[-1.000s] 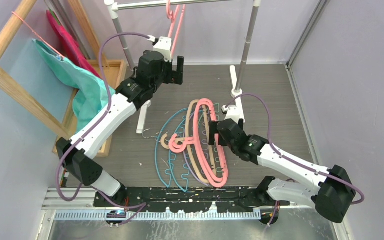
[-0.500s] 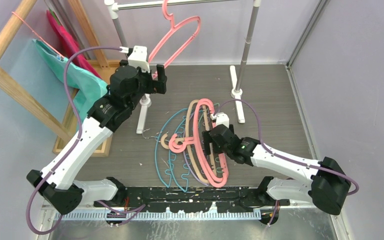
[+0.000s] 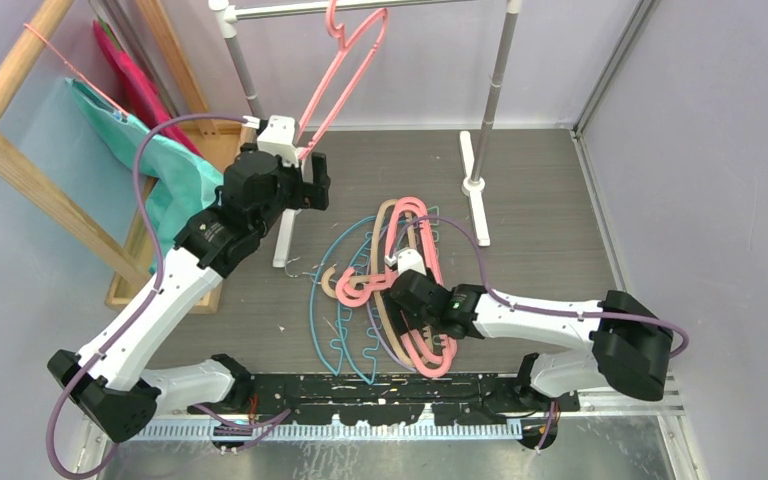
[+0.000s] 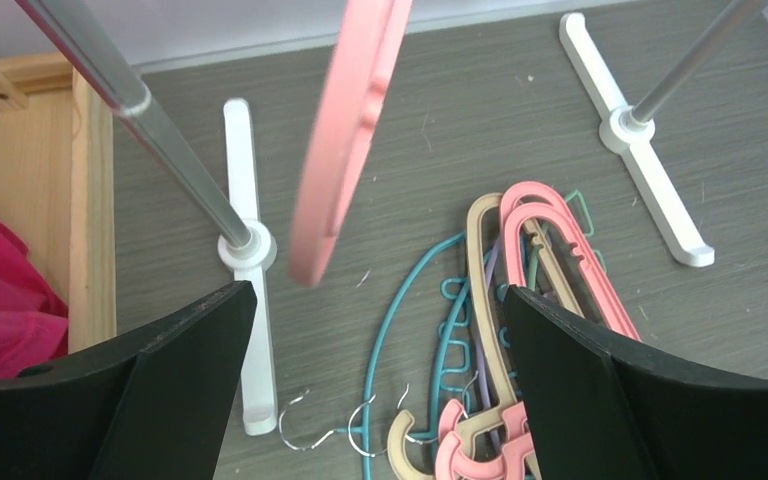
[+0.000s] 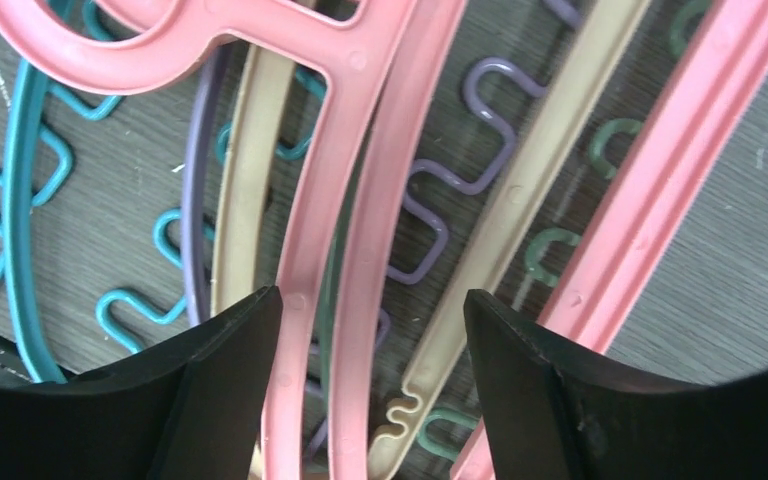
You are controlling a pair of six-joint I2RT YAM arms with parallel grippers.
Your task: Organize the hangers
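Note:
A pink hanger [image 3: 348,62] hangs by its hook from the garment rail [image 3: 360,7], free of both grippers; in the left wrist view it [image 4: 350,140] dangles blurred ahead of my fingers. My left gripper [image 3: 312,185] is open and empty, below and left of that hanger [image 4: 375,385]. A pile of hangers [image 3: 392,285] lies on the floor: thick pink [image 5: 310,250] and beige [image 5: 520,200] ones over thin purple [image 5: 440,195], teal [image 5: 15,200] and green [image 5: 550,245] ones. My right gripper [image 3: 407,312] is open right over the pile [image 5: 370,390], with two pink bars between its fingers.
The rail's steel posts stand on white feet [image 3: 285,230] [image 3: 476,195] on either side of the pile. A wooden frame rack [image 3: 20,150] with teal cloth [image 3: 165,175] and pink cloth [image 3: 135,80] stands at the left. Walls close in the right and back.
My left gripper has drawn back down and to the left from the rail; the pink hanger swings freely on it. My right gripper has moved left, low over the pile.

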